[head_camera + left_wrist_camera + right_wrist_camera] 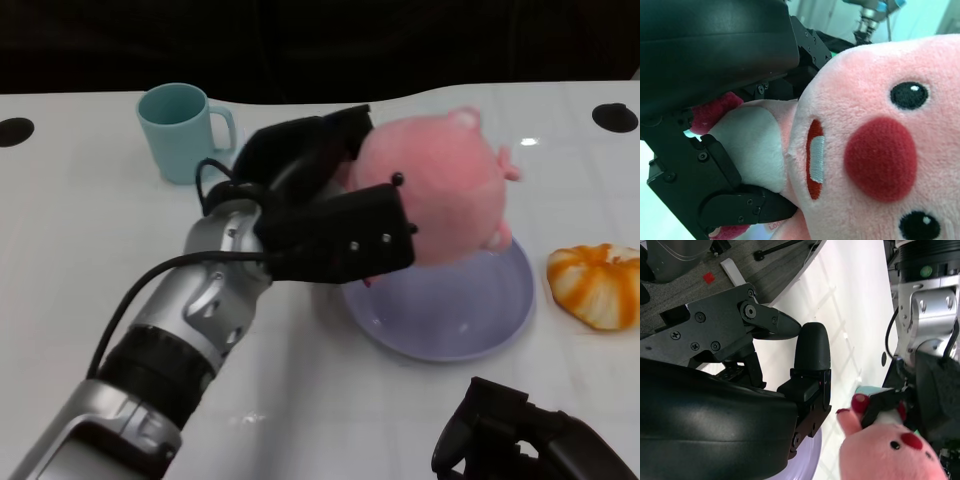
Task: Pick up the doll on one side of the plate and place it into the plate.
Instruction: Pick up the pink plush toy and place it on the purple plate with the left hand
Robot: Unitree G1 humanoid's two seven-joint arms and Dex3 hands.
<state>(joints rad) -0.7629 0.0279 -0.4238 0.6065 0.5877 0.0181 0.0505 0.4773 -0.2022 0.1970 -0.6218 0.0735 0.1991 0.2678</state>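
My left hand [320, 215] grips the pink plush doll [445, 190] and holds it above the far edge of the lavender plate [450, 310]. In the left wrist view the doll's face [880, 150] fills the picture, with my black fingers [735, 200] wrapped around its body. The right wrist view shows the doll [890, 452] held by the left hand [935, 390] over the plate's rim [807, 460]. My right hand [520, 440] hovers over the near right of the table, holding nothing, its fingers [810, 347] closed.
A teal mug [183, 130] stands at the back left of the table. An orange-and-white plush [597, 282] lies to the right of the plate. Black round marks [614, 117] sit near the table's far corners.
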